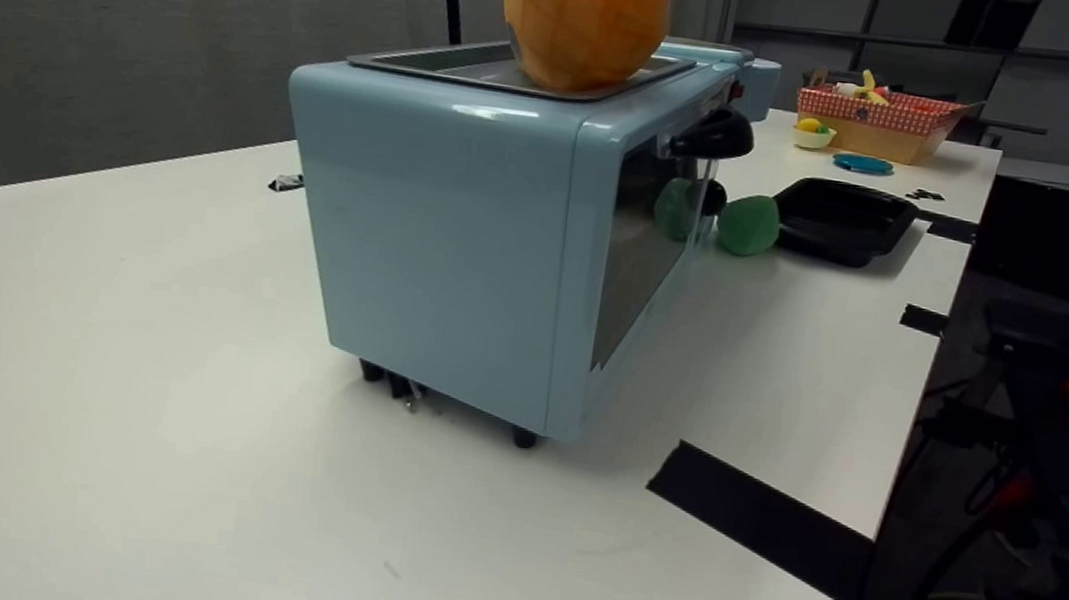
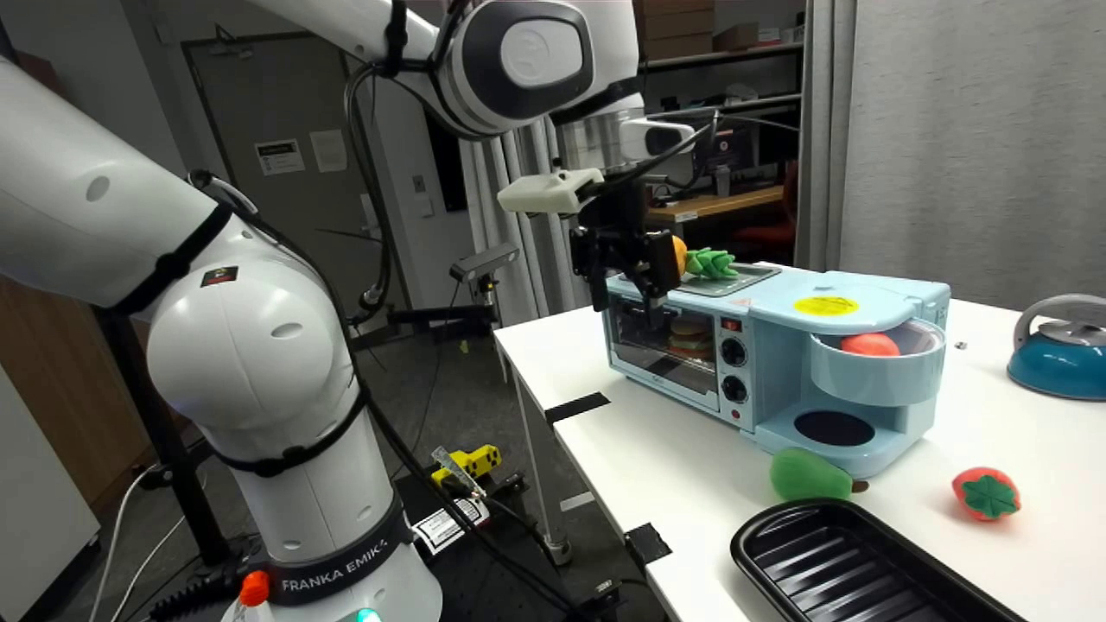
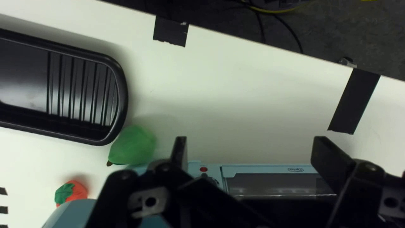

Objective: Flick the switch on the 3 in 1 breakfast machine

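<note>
On the white table (image 2: 639, 484) we count one breakfast machine (image 2: 778, 371), pale blue, with two dark knobs (image 2: 734, 351) and one red switch (image 2: 731, 325) on its front. Over its front side hangs one gripper (image 3: 253, 148), jaws spread wide — in the wrist view we see the oven window (image 3: 272, 184) between its two fingers (image 3: 179, 152). One round orange thing (image 1: 587, 14) sits on the machine's top tray (image 1: 450, 69), and one burger (image 2: 691, 337) shows behind the window. Near the machine's front we find one green pear (image 2: 808, 475) just beside one black pan (image 2: 864, 561); farther along, one strawberry (image 2: 986, 493) and one blue kettle (image 2: 1058, 367).
</note>
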Tool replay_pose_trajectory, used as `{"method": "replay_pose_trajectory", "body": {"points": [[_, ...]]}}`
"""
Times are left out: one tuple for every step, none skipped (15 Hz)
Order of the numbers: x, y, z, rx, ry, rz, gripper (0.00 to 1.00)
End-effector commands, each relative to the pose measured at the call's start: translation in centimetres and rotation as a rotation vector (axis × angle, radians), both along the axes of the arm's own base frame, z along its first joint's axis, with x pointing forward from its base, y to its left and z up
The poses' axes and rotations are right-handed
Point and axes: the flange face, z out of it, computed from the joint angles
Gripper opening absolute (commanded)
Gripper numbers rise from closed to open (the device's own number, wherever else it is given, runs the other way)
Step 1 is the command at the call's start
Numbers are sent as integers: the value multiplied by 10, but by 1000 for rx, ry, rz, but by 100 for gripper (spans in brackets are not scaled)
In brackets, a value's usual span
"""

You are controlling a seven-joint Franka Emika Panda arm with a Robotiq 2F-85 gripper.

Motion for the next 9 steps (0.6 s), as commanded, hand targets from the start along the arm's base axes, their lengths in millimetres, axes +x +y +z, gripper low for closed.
{"method": "replay_pose_trajectory", "body": {"points": [[15,-19,-13,-28,-51,8,100],[19,-21,-17,-28,-61,1,100],[23,-22,-22,-29,-66,-4,100],[25,-21,-28,-30,-64,-8,100],[27,-20,-32,-28,-57,-11,100],[22,-15,-23,-14,-54,-19,100],[24,-15,-28,-15,-48,-19,100],[25,-15,-31,-15,-42,-19,100],[26,-15,-33,-15,-38,-19,100]]}}
